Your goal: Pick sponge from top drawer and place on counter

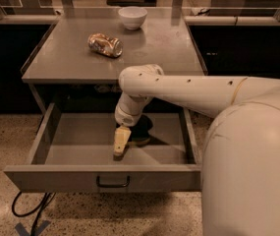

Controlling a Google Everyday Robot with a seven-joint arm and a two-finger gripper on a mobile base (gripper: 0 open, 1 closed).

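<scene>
The top drawer (pixel 46 140) is pulled wide open below the counter (pixel 61 58), with its dark bar handle (pixel 113 183) on the front panel. My arm reaches over the right side and down into the drawer. My gripper (pixel 121 142) points down at the drawer floor near the middle. A dark flat shape (pixel 140 134), apparently the sponge, lies in shadow on the floor, right beside the gripper's tip. I cannot tell whether the gripper touches it.
A crushed gold-brown can (pixel 104 44) lies on the counter and a white bowl (pixel 132 16) stands at its back edge. A pale ledge with glass panes (pixel 228 19) runs behind. Dark cables (pixel 31 213) lie on the speckled floor at the lower left.
</scene>
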